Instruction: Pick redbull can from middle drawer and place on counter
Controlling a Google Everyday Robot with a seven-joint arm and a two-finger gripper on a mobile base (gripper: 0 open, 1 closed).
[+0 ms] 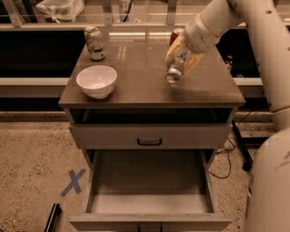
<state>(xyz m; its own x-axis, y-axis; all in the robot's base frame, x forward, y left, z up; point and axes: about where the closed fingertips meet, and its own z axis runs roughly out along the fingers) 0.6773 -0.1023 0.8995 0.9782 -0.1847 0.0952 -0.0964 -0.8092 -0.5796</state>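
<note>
At the far left, a blue tape X (72, 182) is lying on the speckled floor. Below it a black object (52, 216) is being cut off by the lower edge, so I cannot tell what it is. At the top left a clear plastic bag (59, 8) is sitting behind the cabinet, and only part of it is showing.

On the worktop (136, 86), a green-white can (94, 43) is standing upright in the back left corner. A white bowl (96, 80) is sitting in front of it, near the left front edge.

Under the worktop, the shallow upper drawer (104, 136) with a black handle (149, 142) is standing shut. The gap above it is lying in shadow. Below it the middle drawer (149, 204) is standing pulled far out and is showing only its plain grey floor. Its front edge is being cut off at the bottom.

To the right of centre, the gripper (180, 59) is hanging over the right half of the worktop. Its fingers (192, 63) are opening around the redbull can (174, 72). The can is tilting, with its shiny silver end pointing down and toward the camera. I cannot tell whether this end is touching the worktop.

Behind the gripper, a red soda can (175, 34) is standing, mostly hidden. The white arm (253, 31) is reaching in from the upper right, and the robot's body (272, 181) is filling the lower right corner. Dark cables (229, 156) are lying on the floor beside the cabinet.
</note>
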